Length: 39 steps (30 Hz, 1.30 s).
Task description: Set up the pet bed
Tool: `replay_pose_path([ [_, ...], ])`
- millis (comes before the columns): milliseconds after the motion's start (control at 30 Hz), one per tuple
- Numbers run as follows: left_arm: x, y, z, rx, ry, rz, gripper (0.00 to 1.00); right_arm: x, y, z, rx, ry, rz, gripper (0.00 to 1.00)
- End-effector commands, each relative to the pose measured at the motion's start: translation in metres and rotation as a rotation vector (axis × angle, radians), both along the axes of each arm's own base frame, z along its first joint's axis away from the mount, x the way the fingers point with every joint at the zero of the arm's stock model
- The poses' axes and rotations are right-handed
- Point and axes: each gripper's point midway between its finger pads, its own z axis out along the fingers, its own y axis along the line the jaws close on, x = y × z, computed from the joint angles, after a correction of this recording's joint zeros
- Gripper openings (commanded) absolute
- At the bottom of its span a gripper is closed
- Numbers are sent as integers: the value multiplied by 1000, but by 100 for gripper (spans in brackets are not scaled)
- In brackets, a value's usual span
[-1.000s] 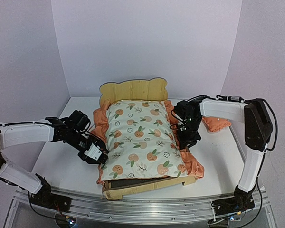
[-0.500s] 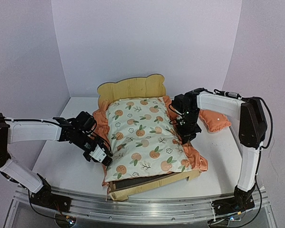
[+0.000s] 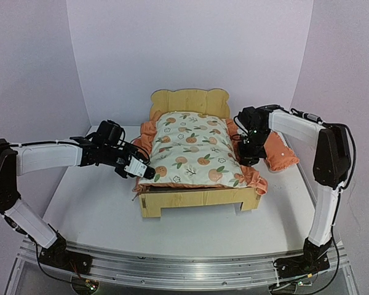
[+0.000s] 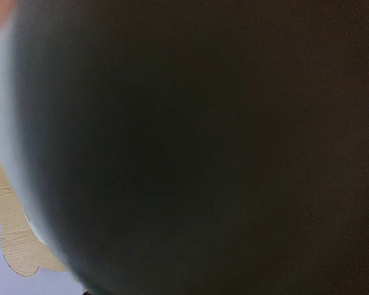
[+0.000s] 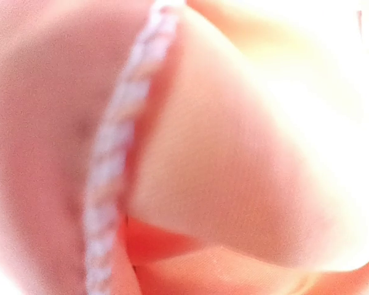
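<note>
The pet bed [image 3: 195, 200], a light plywood frame with a scalloped headboard, stands mid-table. The orange-print mattress pad [image 3: 194, 149] lies on it, and its orange ruffle hangs over both side rails. My left gripper [image 3: 146, 173] is at the pad's left edge near the foot. My right gripper [image 3: 248, 160] is pressed against the ruffle on the right side. The left wrist view is almost all dark, with a sliver of plywood [image 4: 12, 239] at the lower left. The right wrist view is filled with blurred orange fabric [image 5: 234, 184] and white stitched trim [image 5: 111, 160]. Neither gripper's fingers show clearly.
A small orange pillow [image 3: 281, 153] lies on the table just right of the bed, behind my right gripper. White walls close in the back and both sides. The metal rail [image 3: 184, 270] with the arm bases runs along the near edge.
</note>
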Motion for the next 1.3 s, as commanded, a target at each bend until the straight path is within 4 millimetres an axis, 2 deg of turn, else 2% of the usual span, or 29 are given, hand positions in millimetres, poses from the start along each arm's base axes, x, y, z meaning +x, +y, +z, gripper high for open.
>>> replay_pose_path([
  [0, 8, -3, 12, -48, -8, 2, 45, 27, 60, 48, 388, -167, -149, 0],
  [133, 23, 24, 3, 5, 12, 79, 54, 23, 51, 21, 339, -193, -222, 0],
  [267, 36, 57, -5, 59, 24, 161, 65, 19, 66, 5, 331, -239, -261, 0],
  [400, 51, 85, -6, 99, 2, 252, 70, 20, 74, -2, 286, -306, -323, 2],
  [500, 68, 104, 4, 91, -22, 325, 72, 21, 84, -2, 309, -396, -408, 5],
  [600, 87, 117, 23, 43, -48, 399, 73, 17, 105, -1, 316, -454, -447, 8],
  [667, 97, 119, 39, -9, -47, 445, 73, 12, 133, 3, 348, -479, -439, 11],
  [767, 99, 114, 59, -81, -11, 468, 73, 3, 183, 7, 408, -478, -389, 18],
  [867, 87, 104, 75, -148, 42, 436, 73, -9, 223, 11, 462, -447, -304, 25],
  [933, 71, 97, 81, -182, 92, 389, 73, -18, 235, 16, 493, -420, -251, 31],
  [1033, 41, 89, 85, -209, 179, 314, 74, -38, 242, 25, 523, -362, -115, 39],
  [1133, 1, 79, 76, -226, 311, 229, 75, -63, 230, 30, 479, -320, 64, 49],
  [1200, -23, 68, 68, -218, 375, 200, 75, -81, 212, 34, 447, -267, 164, 58],
  [1267, -45, 60, 54, -191, 432, 192, 75, -89, 191, 40, 438, -229, 227, 68],
])
